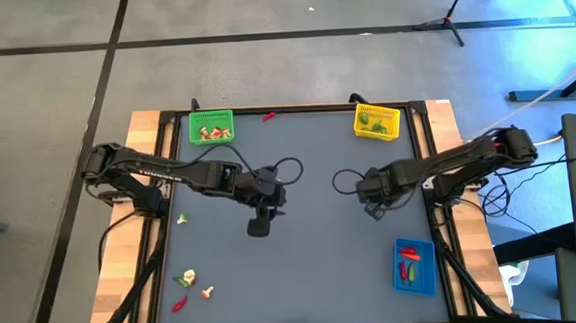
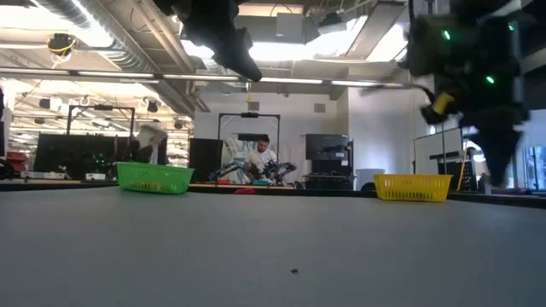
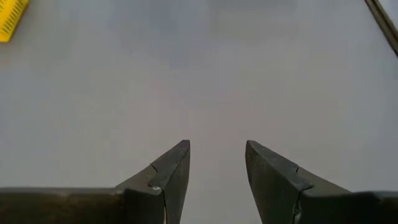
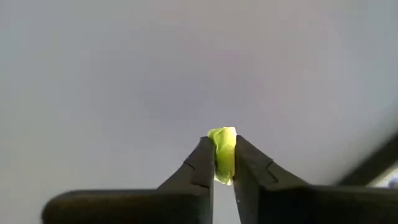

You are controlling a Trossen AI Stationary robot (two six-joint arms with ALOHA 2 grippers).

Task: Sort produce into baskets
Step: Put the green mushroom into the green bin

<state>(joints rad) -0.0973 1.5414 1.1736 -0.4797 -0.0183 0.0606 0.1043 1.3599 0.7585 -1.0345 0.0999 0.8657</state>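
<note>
Two arms over mid-table: the right gripper (image 4: 224, 163) pinches a small green piece (image 4: 223, 152), while the left gripper (image 3: 217, 163) hangs empty, jaws apart. Green basket (image 1: 211, 125) far left, yellow basket (image 1: 377, 121) far right, blue basket (image 1: 414, 267) near right.

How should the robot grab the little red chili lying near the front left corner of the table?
Probably across its thin middle, coming straight down from above. The red chili lies flat on the table, long and slim, so the fingers should close across its narrow width. Other small pieces lie close by, so aim carefully. The left gripper is open and nearer; the right gripper already holds a green piece.
</note>
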